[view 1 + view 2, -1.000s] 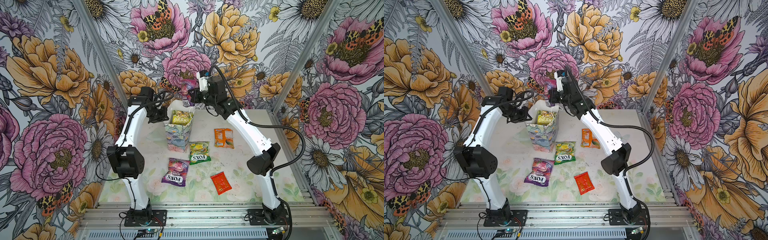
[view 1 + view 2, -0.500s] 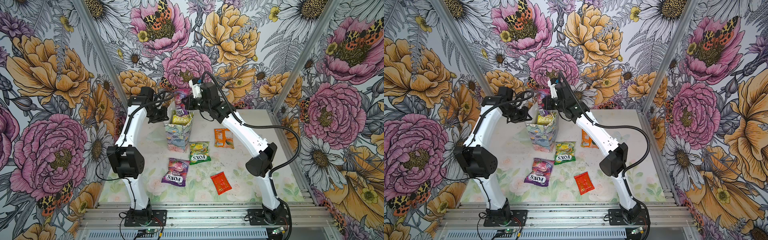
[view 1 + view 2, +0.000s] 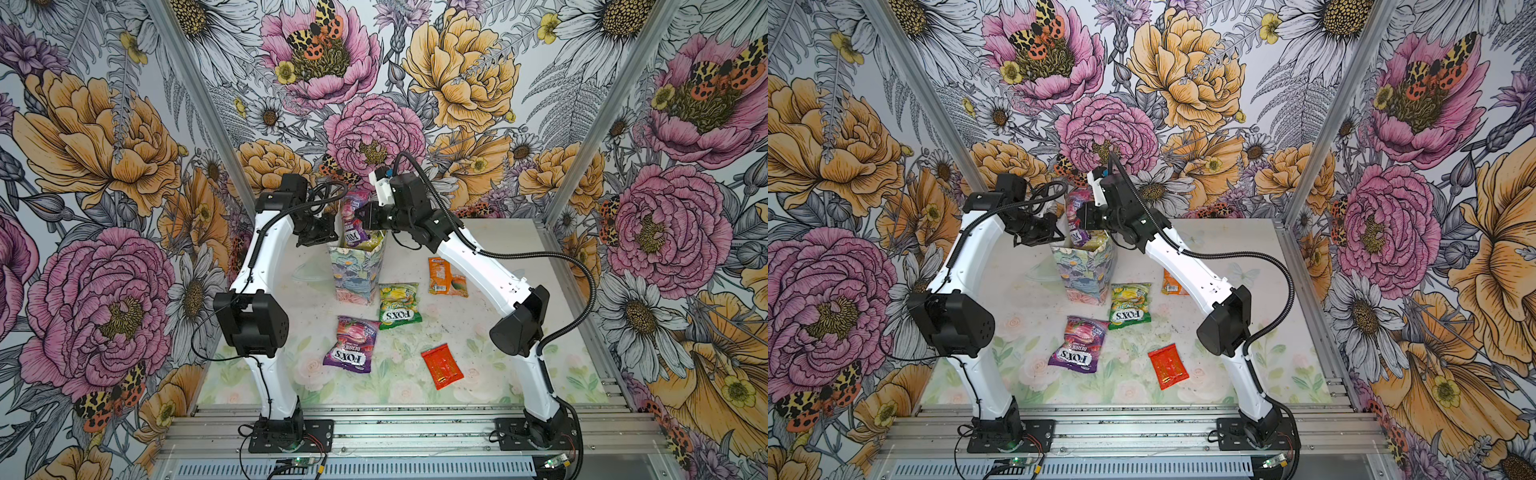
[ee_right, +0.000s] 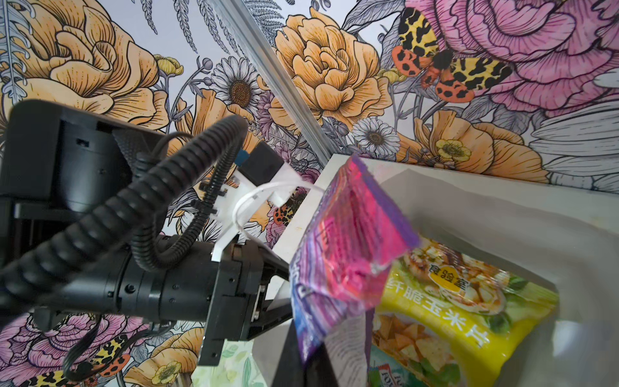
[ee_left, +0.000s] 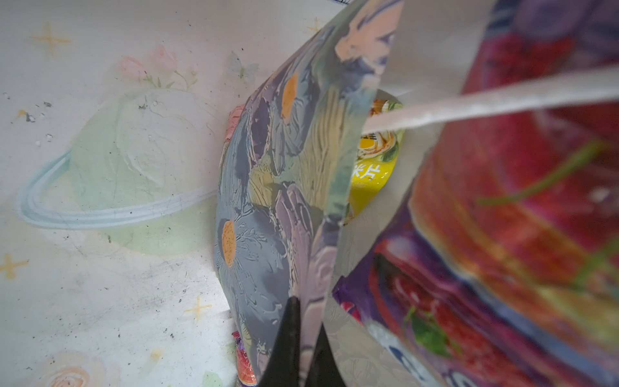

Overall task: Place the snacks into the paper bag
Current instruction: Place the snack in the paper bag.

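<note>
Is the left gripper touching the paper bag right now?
Touching. The left wrist view shows the left gripper clamped on the wall of the paper bag.

I log, apart from the job itself:
- worktop (image 3: pixel 374 395): pale, faint rose print, dark specks
- ringed-planet drawing (image 5: pixel 117 174) on it
- walls (image 3: pixel 457 70): big pink and orange flower paper
- metal corner posts (image 3: pixel 200 104)
- ribbed metal rail (image 3: pixel 415 432) along the front

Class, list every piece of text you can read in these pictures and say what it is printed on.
"FOX'S": green packet
"FOX'S BERRIES": purple packet on table
"食验室", "纤脆玉米片": yellow packet in paper bag
Orange packet, red packet, other print: too small or blurred.
</note>
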`<state>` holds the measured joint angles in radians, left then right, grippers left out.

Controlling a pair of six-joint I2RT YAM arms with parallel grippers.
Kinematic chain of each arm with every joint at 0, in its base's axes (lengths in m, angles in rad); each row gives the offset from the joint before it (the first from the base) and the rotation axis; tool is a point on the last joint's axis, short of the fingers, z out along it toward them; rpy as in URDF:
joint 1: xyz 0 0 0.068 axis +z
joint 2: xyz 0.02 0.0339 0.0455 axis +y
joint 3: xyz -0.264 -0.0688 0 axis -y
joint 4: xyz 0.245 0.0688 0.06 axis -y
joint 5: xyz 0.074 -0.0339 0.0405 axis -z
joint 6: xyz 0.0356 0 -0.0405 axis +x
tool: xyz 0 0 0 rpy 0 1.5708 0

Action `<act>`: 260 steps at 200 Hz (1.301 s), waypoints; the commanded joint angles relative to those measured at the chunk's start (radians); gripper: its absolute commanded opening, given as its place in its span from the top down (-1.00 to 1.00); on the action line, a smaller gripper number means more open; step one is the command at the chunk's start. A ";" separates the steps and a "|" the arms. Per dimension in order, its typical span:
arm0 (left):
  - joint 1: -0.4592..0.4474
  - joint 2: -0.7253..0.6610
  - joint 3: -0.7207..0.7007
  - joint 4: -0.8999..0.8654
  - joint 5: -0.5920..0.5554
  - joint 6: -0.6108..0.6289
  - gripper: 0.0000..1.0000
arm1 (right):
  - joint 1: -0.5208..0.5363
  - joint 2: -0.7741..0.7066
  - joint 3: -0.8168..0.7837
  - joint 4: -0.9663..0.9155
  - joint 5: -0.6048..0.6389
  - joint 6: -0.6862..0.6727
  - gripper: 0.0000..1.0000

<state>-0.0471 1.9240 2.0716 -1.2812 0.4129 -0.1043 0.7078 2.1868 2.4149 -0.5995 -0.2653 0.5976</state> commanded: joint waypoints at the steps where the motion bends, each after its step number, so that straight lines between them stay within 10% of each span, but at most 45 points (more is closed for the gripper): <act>1: 0.009 -0.038 -0.009 0.026 0.034 -0.002 1.00 | 0.005 -0.023 0.009 0.076 -0.033 0.034 1.00; 124: 0.012 -0.042 -0.009 0.026 0.035 -0.001 1.00 | -0.027 -0.055 -0.115 0.126 0.073 0.050 1.00; 171: 0.011 -0.042 -0.010 0.026 0.034 -0.001 1.00 | -0.044 -0.087 -0.143 0.125 0.114 0.034 -0.21; 260: 0.014 -0.038 -0.010 0.026 0.033 -0.001 1.00 | -0.025 -0.191 -0.157 0.124 0.149 -0.095 -0.64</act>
<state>-0.0406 1.9240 2.0663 -1.2770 0.4137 -0.1043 0.6716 2.0644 2.2665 -0.5098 -0.1493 0.5652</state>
